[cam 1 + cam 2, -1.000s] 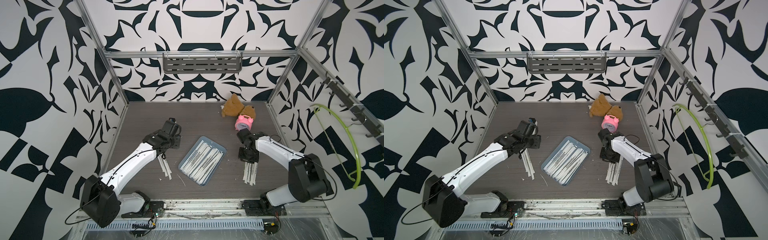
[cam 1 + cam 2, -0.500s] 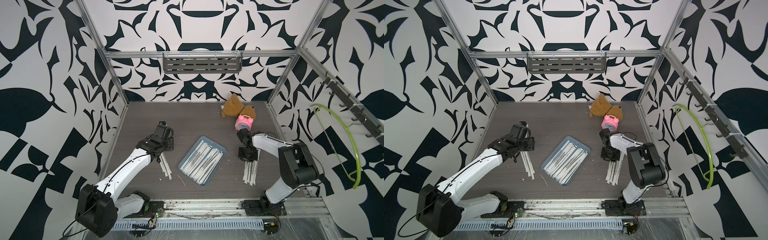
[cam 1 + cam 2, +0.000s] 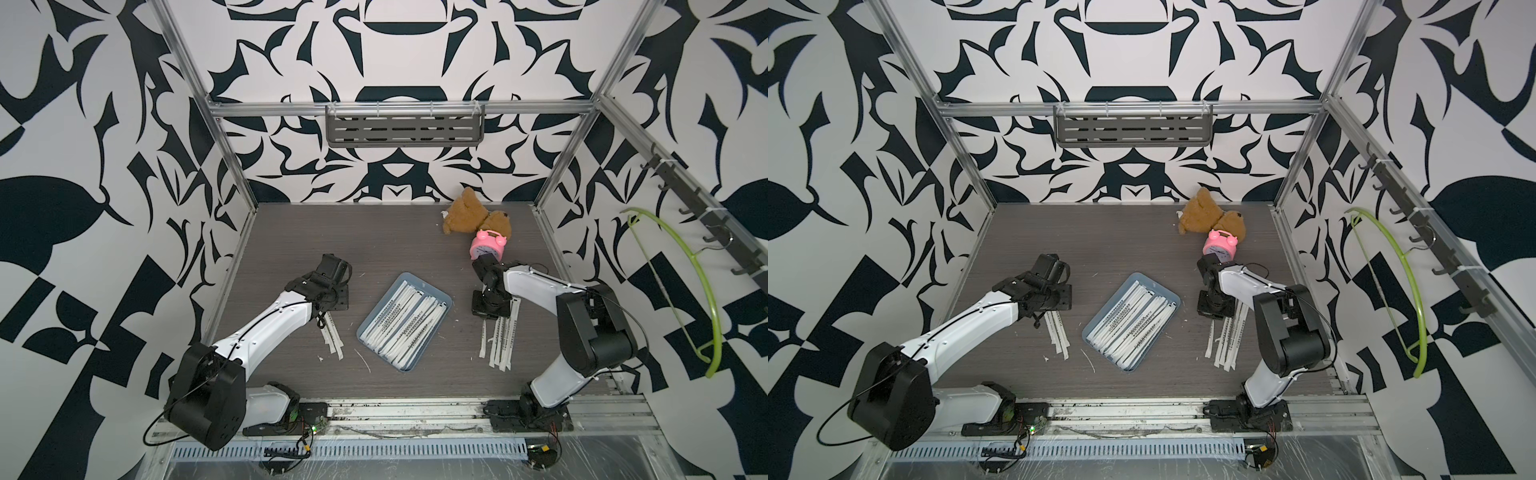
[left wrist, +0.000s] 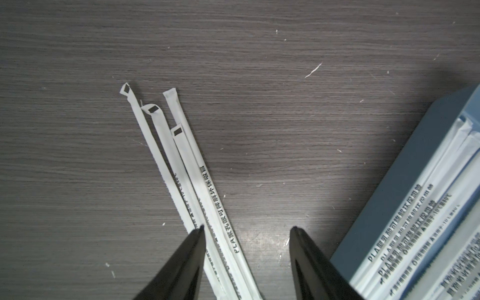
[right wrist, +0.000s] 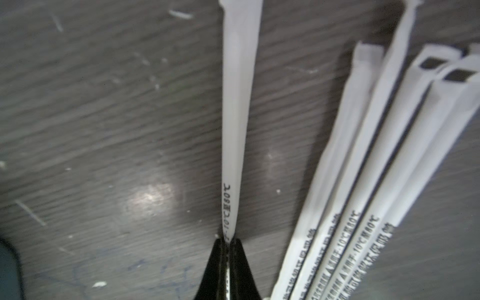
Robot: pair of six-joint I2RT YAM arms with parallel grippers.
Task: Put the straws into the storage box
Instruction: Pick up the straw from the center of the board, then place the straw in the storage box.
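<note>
The blue-grey storage box (image 3: pixel 429 287) (image 3: pixel 1157 282) lies mid-table, slanted, with many white straws (image 3: pixel 405 328) in it. A few straws (image 3: pixel 332 338) (image 4: pixel 187 166) lie on the table left of the box. My left gripper (image 3: pixel 330 301) (image 4: pixel 246 228) hovers open over them, and the box wall (image 4: pixel 405 168) is beside it. Right of the box is another loose bunch of straws (image 3: pixel 500 340) (image 5: pixel 363 155). My right gripper (image 3: pixel 490 309) (image 5: pixel 228 240) is shut on a single straw (image 5: pixel 237 130) (image 3: pixel 483 338) that lies apart from that bunch, low at the table.
A brown teddy bear (image 3: pixel 469 216) and a pink alarm clock (image 3: pixel 488 245) sit at the back right, just behind the right arm. A grey slotted shelf (image 3: pixel 405 129) hangs on the back wall. A green hanger (image 3: pixel 673 291) hangs on the right wall. Thin white scraps (image 3: pixel 362 359) lie near the box.
My right gripper has closed on the single straw and its elbow has risen. My left gripper has drifted slightly left and down over the left straws, still open.
</note>
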